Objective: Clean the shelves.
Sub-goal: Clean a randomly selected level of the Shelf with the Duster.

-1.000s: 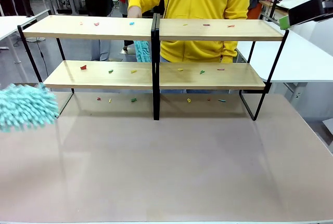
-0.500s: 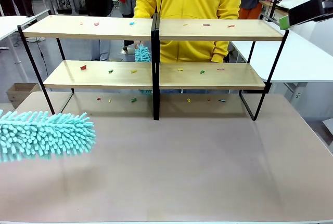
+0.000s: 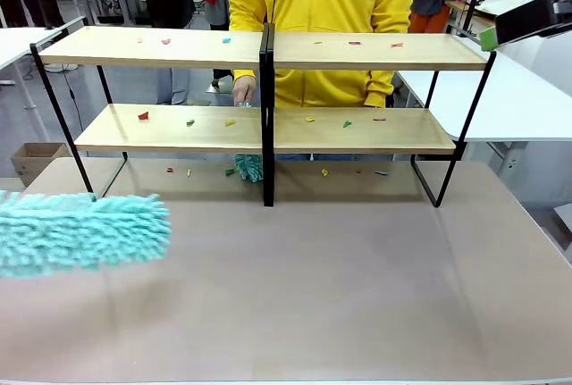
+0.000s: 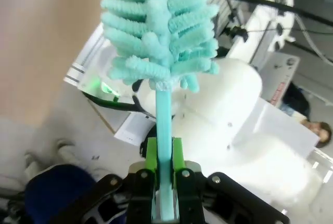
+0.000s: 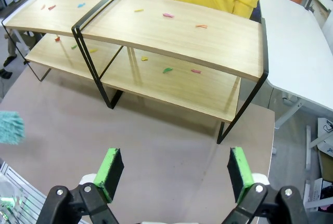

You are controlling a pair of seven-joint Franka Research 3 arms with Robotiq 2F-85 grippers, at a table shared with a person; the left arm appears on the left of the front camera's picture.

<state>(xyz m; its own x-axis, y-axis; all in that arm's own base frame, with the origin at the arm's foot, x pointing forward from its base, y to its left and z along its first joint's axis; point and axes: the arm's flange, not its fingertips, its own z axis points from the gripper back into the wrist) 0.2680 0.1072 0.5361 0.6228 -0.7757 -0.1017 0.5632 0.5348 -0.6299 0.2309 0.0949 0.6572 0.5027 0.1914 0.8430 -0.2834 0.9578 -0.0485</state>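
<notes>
The duster [image 4: 161, 21] is gripped by its handle in the left tool [image 4: 165, 182]; the right tool [image 5: 175, 168] is held open. The shelves [image 3: 357, 130] are set crosswise at the far side of the counter [image 3: 313, 287], beyond and right of the duster.

black right pincer [image 5: 174, 162], green pads [image 5: 111, 171], silver screws

My left gripper [image 4: 164, 157] is clamped tight on the duster handle [image 4: 163, 112], green pads [image 4: 150, 154] pressing it from both sides. My right gripper [image 5: 176, 171] hangs high, tilted downward, jaws spread wide, pads [image 5: 111, 171] well apart
</notes>
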